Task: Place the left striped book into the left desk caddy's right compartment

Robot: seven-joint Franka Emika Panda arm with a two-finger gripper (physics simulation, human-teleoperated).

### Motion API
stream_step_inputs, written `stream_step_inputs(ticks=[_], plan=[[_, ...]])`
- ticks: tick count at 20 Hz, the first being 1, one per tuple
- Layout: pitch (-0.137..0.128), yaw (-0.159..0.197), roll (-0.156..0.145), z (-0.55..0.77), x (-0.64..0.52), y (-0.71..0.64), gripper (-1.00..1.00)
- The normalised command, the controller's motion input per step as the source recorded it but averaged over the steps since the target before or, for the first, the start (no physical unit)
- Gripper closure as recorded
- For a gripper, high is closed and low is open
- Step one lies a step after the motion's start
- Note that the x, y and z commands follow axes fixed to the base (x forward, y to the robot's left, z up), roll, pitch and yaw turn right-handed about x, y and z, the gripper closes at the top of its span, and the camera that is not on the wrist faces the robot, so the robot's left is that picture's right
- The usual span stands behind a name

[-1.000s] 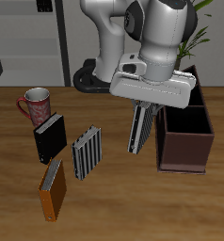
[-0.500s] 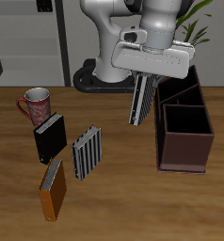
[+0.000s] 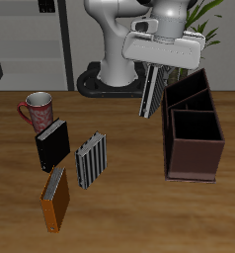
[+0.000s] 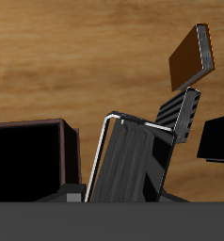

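My gripper (image 3: 153,69) is shut on the left striped book (image 3: 149,95) and holds it upright in the air, well above the table. The book hangs just beside the left desk caddy (image 3: 195,158), a tall maroon-brown box, near its farther sections. The caddy's right compartment (image 3: 196,128), the large square section nearer the table's front edge, is open and dark inside. In the wrist view the held book (image 4: 133,168) fills the middle, with the caddy (image 4: 29,158) beside it.
A second striped book (image 3: 92,161) stands on the table, with a black book (image 3: 52,144), an orange book (image 3: 56,198) and a red-patterned mug (image 3: 36,109) nearby. They also show in the wrist view: the striped book (image 4: 184,113), the orange book (image 4: 191,55), the black book (image 4: 217,139).
My gripper has risen with the striped book in it, lifting it from near the table to above the caddy's rim height and slightly farther back.
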Motion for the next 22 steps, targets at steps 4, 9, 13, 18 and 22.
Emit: stream_step_inputs(ticks=[4,9,13,18,22], plan=[[-0.006,0.049,0.059,0.02,-0.19,0.27,1.0],[0.007,0.043,0.022,-0.06,-0.02,0.23,1.0],[-0.013,0.011,0.017,0.05,0.03,0.19,1.0],[-0.009,0.034,0.037,-0.01,0.04,0.26,1.0],[0.0,0.007,0.033,0.01,0.07,0.28,1.0]])
